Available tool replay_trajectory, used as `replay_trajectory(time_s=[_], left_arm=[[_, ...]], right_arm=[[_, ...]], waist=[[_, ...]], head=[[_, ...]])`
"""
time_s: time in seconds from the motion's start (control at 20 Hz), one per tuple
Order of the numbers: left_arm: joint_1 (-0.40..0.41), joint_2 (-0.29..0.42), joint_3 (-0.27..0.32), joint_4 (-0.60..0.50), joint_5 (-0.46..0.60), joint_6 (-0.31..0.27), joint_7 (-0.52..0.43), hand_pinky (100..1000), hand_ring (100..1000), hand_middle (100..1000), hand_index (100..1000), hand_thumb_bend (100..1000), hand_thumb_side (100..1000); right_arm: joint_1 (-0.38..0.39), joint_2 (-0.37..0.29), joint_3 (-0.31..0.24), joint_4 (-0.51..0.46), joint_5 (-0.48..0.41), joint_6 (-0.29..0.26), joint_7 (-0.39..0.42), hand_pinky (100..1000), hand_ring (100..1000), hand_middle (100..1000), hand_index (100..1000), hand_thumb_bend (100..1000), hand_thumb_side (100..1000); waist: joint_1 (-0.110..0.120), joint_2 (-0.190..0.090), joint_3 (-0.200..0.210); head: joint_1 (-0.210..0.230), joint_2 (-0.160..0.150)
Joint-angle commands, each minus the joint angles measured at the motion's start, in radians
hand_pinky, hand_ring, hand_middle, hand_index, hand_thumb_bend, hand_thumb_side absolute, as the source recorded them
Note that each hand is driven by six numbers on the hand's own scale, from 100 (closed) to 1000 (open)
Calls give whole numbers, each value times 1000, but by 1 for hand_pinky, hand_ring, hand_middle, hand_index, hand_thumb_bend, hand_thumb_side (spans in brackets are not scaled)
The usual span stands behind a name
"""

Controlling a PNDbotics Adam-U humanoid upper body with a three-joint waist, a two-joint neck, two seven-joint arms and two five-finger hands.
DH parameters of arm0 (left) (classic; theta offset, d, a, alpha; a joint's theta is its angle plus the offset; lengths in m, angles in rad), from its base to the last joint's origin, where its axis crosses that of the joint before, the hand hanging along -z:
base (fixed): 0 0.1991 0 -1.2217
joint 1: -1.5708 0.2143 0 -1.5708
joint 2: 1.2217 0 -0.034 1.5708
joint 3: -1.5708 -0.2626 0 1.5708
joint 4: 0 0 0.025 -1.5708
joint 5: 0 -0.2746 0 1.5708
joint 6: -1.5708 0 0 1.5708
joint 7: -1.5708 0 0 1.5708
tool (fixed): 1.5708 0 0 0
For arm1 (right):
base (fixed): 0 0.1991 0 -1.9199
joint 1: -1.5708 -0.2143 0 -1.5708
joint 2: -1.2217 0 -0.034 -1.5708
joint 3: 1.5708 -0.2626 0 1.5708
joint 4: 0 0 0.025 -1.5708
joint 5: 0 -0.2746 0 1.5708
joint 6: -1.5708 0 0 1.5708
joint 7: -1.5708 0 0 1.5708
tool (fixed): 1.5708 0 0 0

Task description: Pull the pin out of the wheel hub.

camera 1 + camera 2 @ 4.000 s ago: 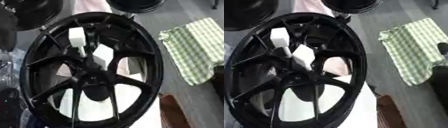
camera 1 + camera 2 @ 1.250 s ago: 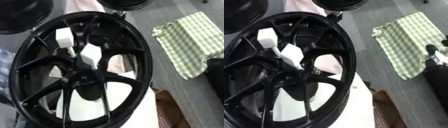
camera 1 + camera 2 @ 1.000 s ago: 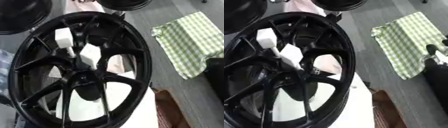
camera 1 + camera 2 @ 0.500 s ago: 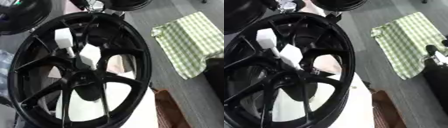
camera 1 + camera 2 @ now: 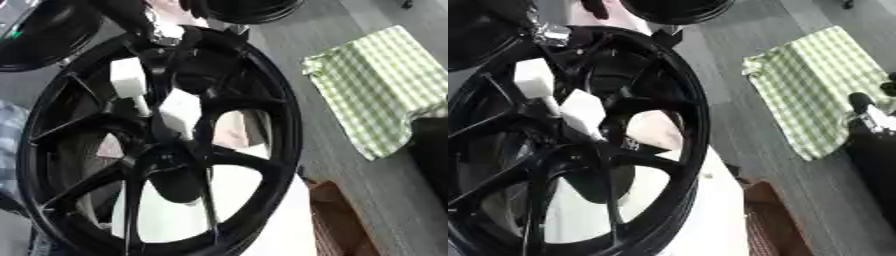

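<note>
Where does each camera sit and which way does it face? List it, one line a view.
Left eye view: in the head, looking down at the wheel and white pin; left arm enters top left.
Right eye view: beside it, same downward look; left arm again, plus a dark shape at the right edge.
Shared: wheel, pin, checked cloth.

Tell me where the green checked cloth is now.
The cloth lies on the grey floor at the upper right of both eye views, to the right of the black wheel and clear of its rim.
</note>
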Motion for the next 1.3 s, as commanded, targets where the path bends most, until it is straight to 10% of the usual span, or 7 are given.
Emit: replay_trajectory(time_s=[0.05, 0.95, 1.3], left_arm=[[-3, 48, 25, -12, -1, -72, -54, 912, 852, 787, 891, 288, 972], [67, 113, 48, 9, -67, -107, -54, 984, 905, 829, 934, 489, 1000], [90, 122, 36, 74, -77, -138, -54, 990, 908, 830, 943, 438, 1000]], right_arm=[[5, -27, -10, -17, 7, 0, -4, 681, 618, 587, 774, 657, 239], [23, -25, -19, -18, 22, 5, -17, 680, 615, 585, 774, 658, 239], [24, -24, -20, -17, 25, 6, -16, 679, 614, 583, 775, 658, 238]], waist=[[-10, -27, 2], [-7, -44, 14], [-4, -43, 15]], head=[[-6, 1], [-15, 21], [-16, 26]])
